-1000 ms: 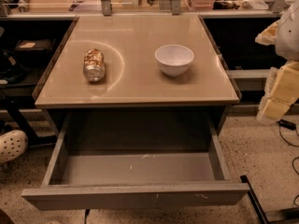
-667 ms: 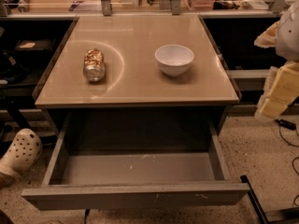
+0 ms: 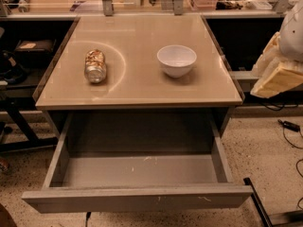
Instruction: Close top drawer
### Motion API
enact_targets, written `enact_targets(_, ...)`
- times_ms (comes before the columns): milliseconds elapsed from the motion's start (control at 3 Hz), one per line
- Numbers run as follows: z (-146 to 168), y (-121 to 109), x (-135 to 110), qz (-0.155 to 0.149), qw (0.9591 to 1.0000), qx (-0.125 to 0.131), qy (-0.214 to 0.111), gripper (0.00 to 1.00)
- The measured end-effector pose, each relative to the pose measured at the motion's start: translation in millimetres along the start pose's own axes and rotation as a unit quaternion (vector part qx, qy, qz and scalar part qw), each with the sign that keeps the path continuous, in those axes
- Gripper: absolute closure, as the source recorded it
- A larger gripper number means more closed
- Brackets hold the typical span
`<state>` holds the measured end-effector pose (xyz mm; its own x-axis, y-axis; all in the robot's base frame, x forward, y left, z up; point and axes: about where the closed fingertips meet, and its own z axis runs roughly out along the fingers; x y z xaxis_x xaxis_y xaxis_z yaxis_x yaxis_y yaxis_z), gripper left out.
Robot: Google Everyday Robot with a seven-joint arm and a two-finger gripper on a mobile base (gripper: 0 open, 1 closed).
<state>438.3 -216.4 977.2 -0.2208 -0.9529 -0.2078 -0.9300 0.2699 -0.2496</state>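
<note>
The top drawer [image 3: 137, 197] is a wide, deep grey metal drawer. It stands pulled far out toward me from under the tan tabletop [image 3: 137, 86], and its inside is empty. Its plain front panel has small white scuffs. My gripper [image 3: 277, 77] shows as a white and tan shape at the right edge, beside the table's right side. It is above and to the right of the drawer and touches neither the drawer nor the table.
A crushed can [image 3: 95, 65] lies on the tabletop's left part and a white bowl [image 3: 176, 59] stands on its right part. Dark shelves flank the table. Cables [image 3: 289, 126] and a dark bar [image 3: 258, 205] lie on the speckled floor at right.
A white shoe that moved at the lower left has gone out of view. The drawer, can, bowl and gripper stay where they were.
</note>
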Motion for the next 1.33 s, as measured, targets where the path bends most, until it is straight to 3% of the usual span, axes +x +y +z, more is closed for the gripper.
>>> enact_targets(667, 0, 0, 0, 0.000, 1.0000, 0.000, 0.000, 1.00)
enact_targets(1000, 0, 5, 5, -0.002, 1.0000, 0.007, 0.004, 1.00)
enact_targets(1333, 11, 37, 26, 0.033, 0.9993, -0.010, 0.013, 1.00)
